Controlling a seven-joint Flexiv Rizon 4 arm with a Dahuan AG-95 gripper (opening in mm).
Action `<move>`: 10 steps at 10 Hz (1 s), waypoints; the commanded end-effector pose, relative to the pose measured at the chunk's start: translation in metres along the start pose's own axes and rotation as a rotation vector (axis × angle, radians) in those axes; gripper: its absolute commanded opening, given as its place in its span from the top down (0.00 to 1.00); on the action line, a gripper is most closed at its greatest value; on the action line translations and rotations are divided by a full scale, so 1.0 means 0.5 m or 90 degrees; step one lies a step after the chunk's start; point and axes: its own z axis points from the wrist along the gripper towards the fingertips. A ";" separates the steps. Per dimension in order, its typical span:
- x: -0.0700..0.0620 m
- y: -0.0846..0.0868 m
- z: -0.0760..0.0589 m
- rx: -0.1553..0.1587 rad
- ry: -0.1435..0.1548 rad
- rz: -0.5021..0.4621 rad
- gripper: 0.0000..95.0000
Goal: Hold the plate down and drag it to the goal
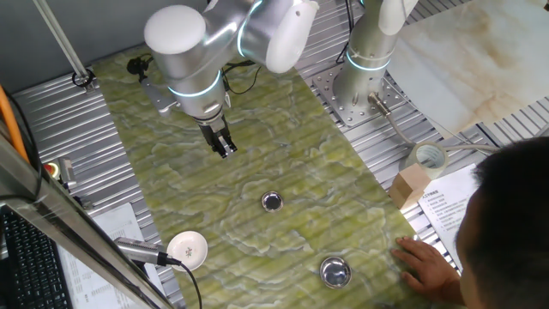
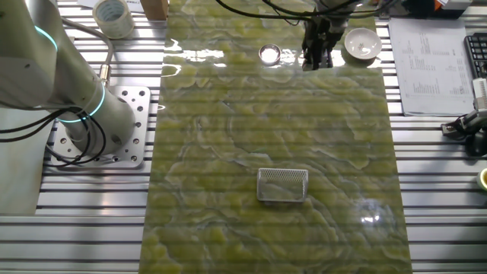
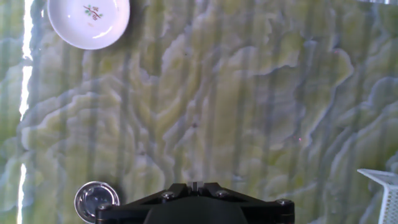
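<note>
Plate [image 1: 272, 202] first: it sits alone on the green mat [image 1: 283, 129], a small shiny dish out in the middle, and the gripper [image 1: 225, 147] hangs in the air well up-mat from it, touching nothing. From the hand view the plate [image 3: 96, 202] peeks in at the bottom left, off to one side of the fingers, so the tip isn't lined up over it. The fingers look drawn together, nothing between them, though from these angles I can't swear to it. Here's the worry, as I judge it: the dish is about as wide as the tip, so a press that lands off-centre on the raised rim could tip it or squirt it sideways across the smooth mat. Too light a press and the drag leaves it behind. Room looks decent: bare mat all around the plate. But the bigger bowl [image 1: 335, 272] sits down near the mat's corner, a white saucer [image 1: 188, 249] lies toward the other edge, and a person's hand [image 1: 426, 262] rests at the mat's border. A wire basket [image 2: 283, 185] stands further along the mat, well apart from the plate [image 2: 269, 54].
</note>
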 end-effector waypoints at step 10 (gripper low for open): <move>0.000 0.000 0.000 0.030 0.009 -0.093 1.00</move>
